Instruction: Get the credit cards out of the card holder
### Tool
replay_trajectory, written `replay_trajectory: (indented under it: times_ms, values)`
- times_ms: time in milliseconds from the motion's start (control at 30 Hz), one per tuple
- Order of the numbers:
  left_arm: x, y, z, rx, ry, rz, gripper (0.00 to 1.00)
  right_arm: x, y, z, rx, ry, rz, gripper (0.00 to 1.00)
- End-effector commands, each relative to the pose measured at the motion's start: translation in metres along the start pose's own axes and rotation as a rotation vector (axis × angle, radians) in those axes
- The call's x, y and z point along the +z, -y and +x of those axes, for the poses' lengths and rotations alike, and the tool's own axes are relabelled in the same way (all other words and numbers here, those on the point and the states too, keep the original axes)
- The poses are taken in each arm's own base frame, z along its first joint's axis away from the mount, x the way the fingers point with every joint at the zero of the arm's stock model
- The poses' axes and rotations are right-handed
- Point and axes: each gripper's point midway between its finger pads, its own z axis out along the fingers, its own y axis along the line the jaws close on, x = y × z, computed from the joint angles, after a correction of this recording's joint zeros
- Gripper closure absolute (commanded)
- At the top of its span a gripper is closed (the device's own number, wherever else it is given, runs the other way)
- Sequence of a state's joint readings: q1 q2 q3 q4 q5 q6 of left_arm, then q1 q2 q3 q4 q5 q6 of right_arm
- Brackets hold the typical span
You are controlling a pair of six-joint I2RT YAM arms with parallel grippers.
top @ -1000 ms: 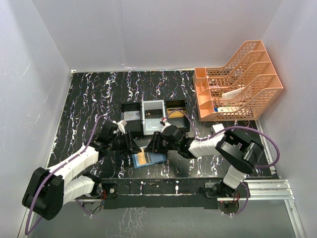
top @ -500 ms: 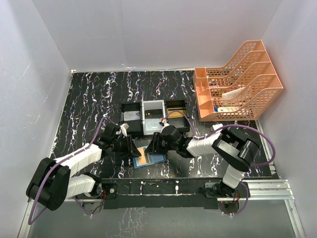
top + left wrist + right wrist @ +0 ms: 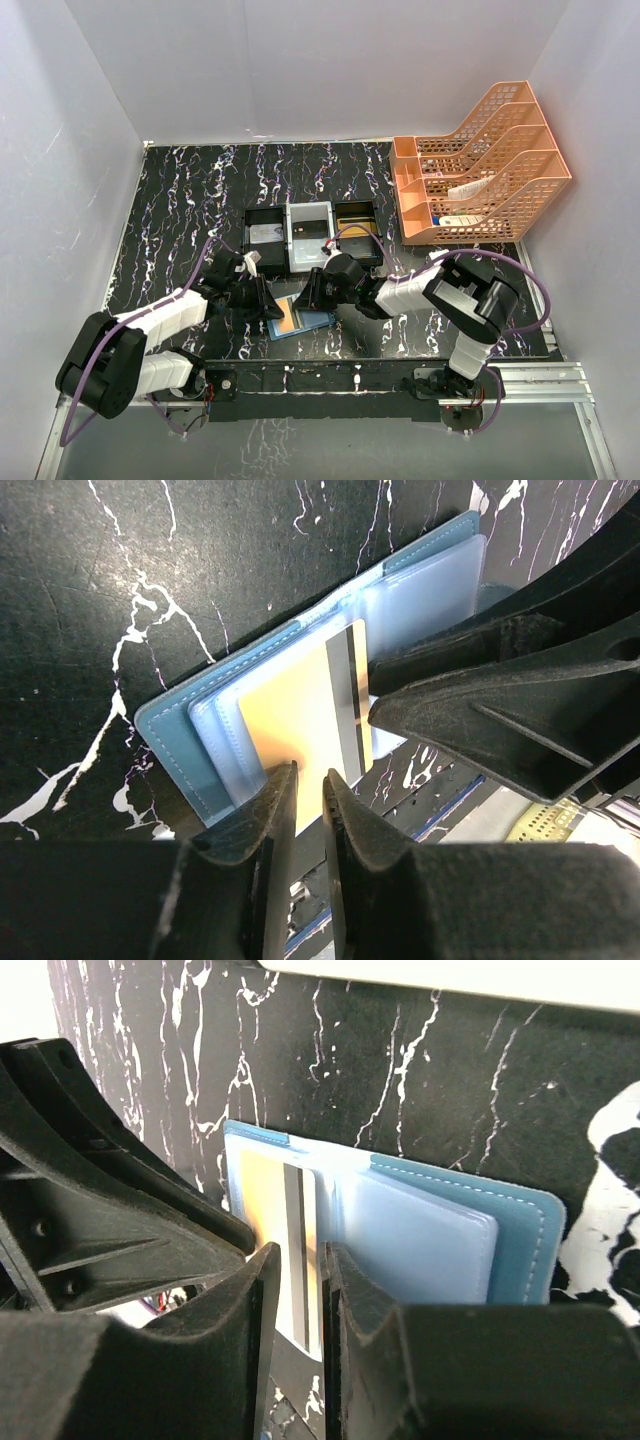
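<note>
**Layout.** The card holder [image 3: 321, 321] lies open and flat on the black marbled bench [image 3: 190, 200], at the lower centre of the top view. It sits just below the black-and-white three-compartment tray [image 3: 265, 211]. An orange stacked file rack [image 3: 500, 150] stands at the upper right, well apart from the holder.

**Card.** One gold-tan credit card [image 3: 295, 710] with a dark stripe [image 3: 343, 695] along one side lies on the holder's light blue inner pockets [image 3: 420, 1235]. In the left wrist view it reaches past the holder's lower edge toward the bottom of the frame. The darker blue stitched cover shows around the pockets on the left. No other card can be made out in the holder.

**Left gripper.** The left gripper [image 3: 270, 303] meets the holder from the left in the top view. In its own wrist view the jaws stand close together with a narrow slit between them. The tips sit at the near edge of the gold-tan card, which shows through the slit. Whether the tips touch the card cannot be told.

**Right gripper.** The right gripper [image 3: 312, 296] meets the holder from the right in the top view, directly facing the left gripper. Its jaws are likewise drawn in to a narrow slit. They sit over the striped end of the card, with the stripe visible between them. Contact with the card cannot be confirmed.
</note>
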State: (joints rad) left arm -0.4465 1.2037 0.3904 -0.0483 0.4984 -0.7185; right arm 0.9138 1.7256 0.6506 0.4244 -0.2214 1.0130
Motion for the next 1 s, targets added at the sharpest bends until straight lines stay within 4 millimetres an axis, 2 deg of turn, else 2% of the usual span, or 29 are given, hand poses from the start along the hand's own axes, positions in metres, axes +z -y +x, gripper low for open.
replay_trajectory:
  times_ms: [0,300,600,833,967]
  values:
    - [0.003,-0.015,0.01,-0.014,-0.028,-0.036,0.84,0.005,-0.016,0.0,0.015,-0.004,-0.092,0.8]
    - [0.0,-0.015,0.008,-0.014,-0.012,-0.048,0.87,0.007,-0.014,0.002,0.038,-0.008,-0.094,0.86]
    - [-0.018,-0.005,-0.011,0.013,0.093,-0.079,0.76,0.006,-0.005,-0.001,0.031,0.009,-0.03,0.85]
    - [-0.01,-0.012,-0.002,-0.015,0.054,-0.073,0.79,0.006,-0.011,-0.001,0.018,-0.002,-0.054,0.85]
    - [-0.007,-0.024,0.003,-0.034,0.034,-0.126,0.83,0.005,-0.017,0.0,0.012,-0.008,-0.079,0.85]
